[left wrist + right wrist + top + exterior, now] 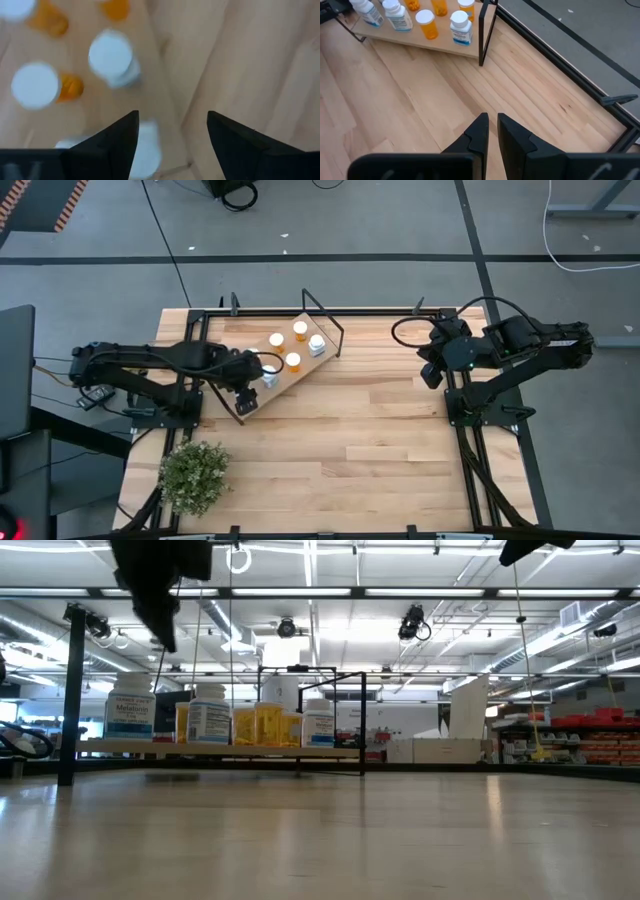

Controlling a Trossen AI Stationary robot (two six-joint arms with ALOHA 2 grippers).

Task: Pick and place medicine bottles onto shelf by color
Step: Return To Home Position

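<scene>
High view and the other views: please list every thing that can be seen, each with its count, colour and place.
table: one, light slatted wood, under everything.
shelf: one, light wood with black wire frame, on the table near the left arm, set at a slant.
orange bottles: at least four, orange with white caps, upright on the shelf.
white bottles: at least three, white, upright on the shelf.
plant: one, green, on the table's corner at the high view's lower left.
left tool: one, dark, open and empty, above the shelf's end.
right tool: one, dark, nearly shut and empty, above the table's right side, away from the shelf.
</scene>
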